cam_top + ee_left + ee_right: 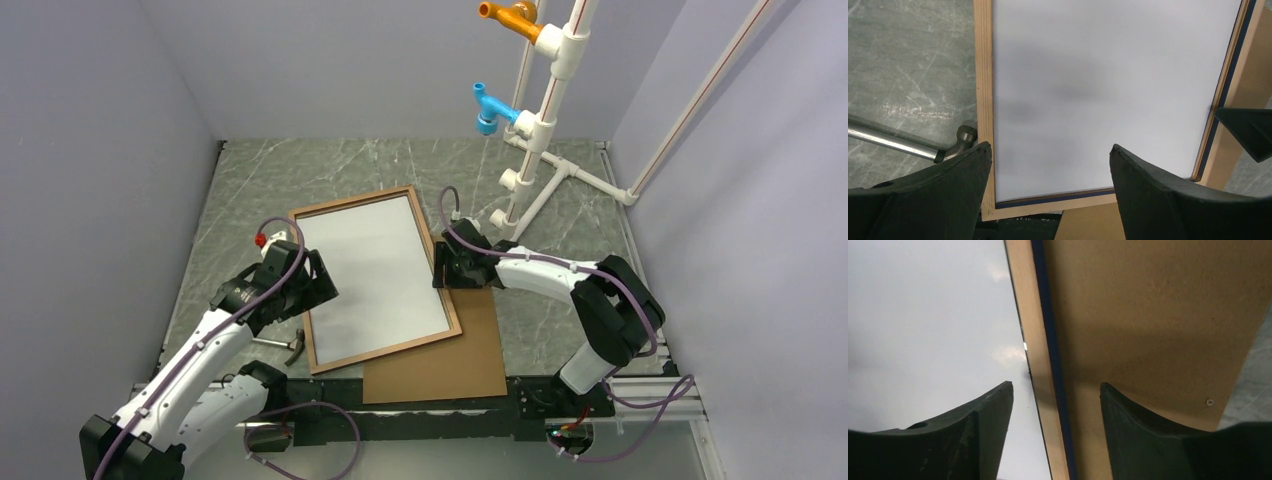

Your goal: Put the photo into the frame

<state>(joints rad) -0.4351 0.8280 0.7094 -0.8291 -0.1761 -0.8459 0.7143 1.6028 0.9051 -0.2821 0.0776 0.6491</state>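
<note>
Lying white side up inside the frame [352, 201] at mid-picture, long axis near-vertical, the photo [375, 268] sits between the left gripper [1050, 147] and the right gripper [1055, 385], both with jaws apart, the right one straddling the frame's right-hand rail.

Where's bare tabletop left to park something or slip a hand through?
Widest free patch: the far strip between the frame and the back wall, left of the pipe stand. A smaller one lies far-left, between frame and side wall. Crowded: near-left by the hammer and left hand; the right hand over the frame's rail and board.
</note>
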